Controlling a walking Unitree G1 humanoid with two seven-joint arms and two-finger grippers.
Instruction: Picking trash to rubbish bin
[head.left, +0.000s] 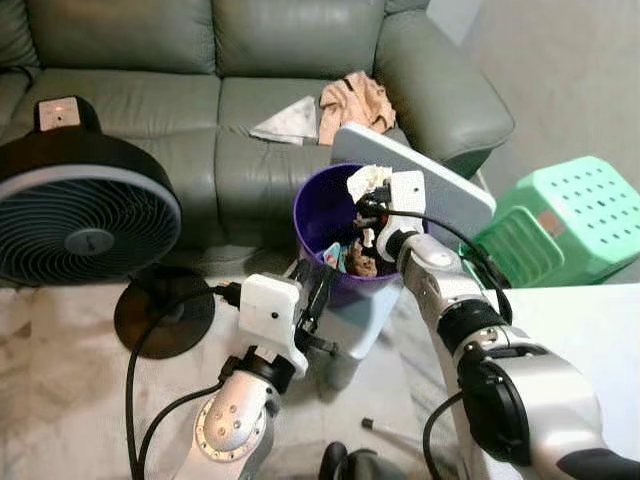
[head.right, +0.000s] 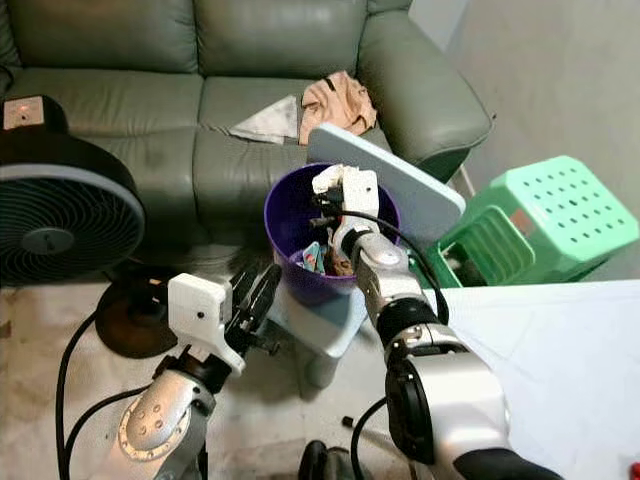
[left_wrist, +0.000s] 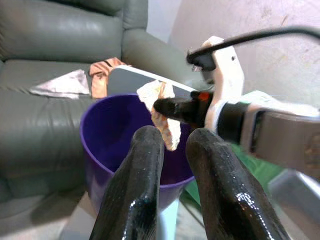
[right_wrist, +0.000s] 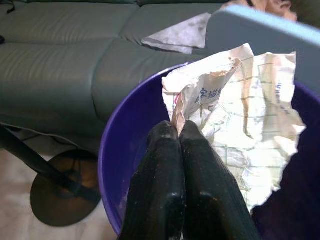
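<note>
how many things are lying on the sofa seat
2: a grey-white triangular sheet on the right-hand cushion, and a crumpled peach cloth just to its right, behind the pale chair back. The fan may hide more at the left.

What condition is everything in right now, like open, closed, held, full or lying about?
Right gripper: shut on crumpled paper, over the bin.
Purple bin: open, some trash inside.
Left gripper: slightly open, empty, beside the bin.
Green stool: standing upright.
Cloth: crumpled on sofa.
</note>
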